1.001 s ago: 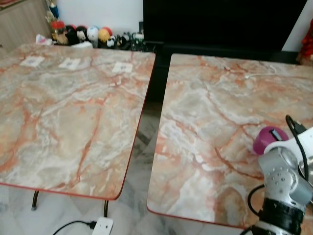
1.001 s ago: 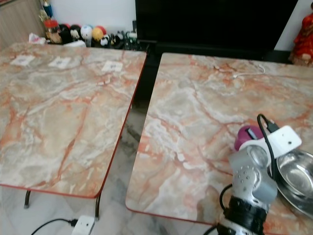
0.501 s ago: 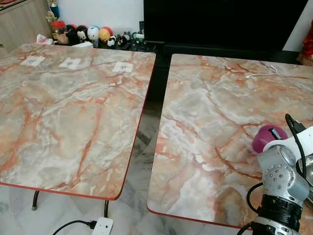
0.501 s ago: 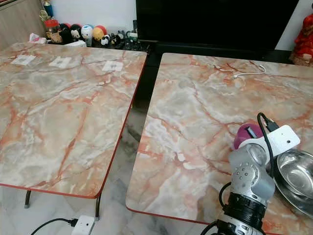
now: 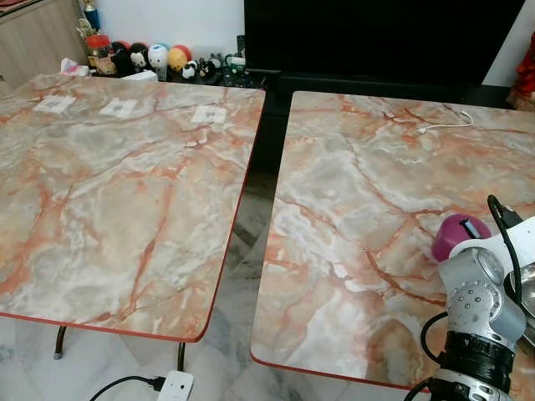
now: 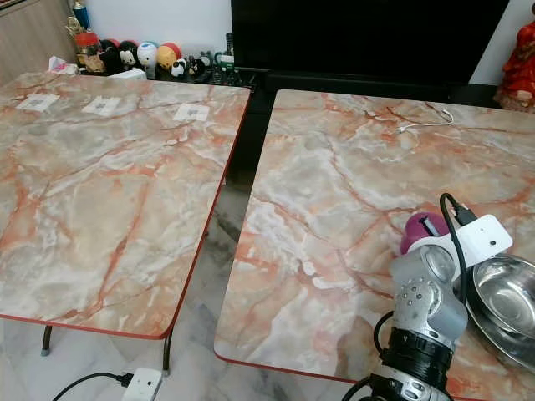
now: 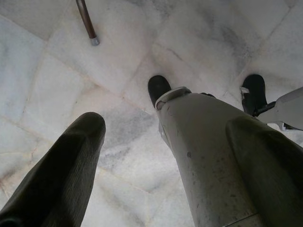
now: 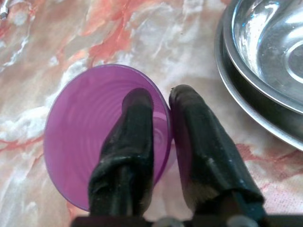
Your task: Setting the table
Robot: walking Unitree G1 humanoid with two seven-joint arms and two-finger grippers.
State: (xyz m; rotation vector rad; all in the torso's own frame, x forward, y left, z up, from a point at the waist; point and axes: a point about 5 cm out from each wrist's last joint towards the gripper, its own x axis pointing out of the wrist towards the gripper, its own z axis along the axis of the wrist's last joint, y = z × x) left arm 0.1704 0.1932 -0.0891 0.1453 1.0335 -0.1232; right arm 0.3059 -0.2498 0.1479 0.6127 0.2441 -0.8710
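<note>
At the lower right of the head views the right gripper [image 8: 161,101] reaches over the right counter [image 6: 334,192]; its wrist view reveals the fingers [image 8: 130,137] pinched narrow on the rim of a purple cup [image 8: 85,127], one inside and one outside, beside stacked steel bowls [image 8: 265,52]. The left gripper [image 7: 165,132] hangs over the marble floor [image 7: 118,61], fingers wide. Farther off, upper left, paper squares [image 5: 209,114] lie on the left counter [image 5: 117,209]

Two marble tables [image 5: 125,192], white tile floor [image 5: 238,251], black TV [image 5: 376,38].
</note>
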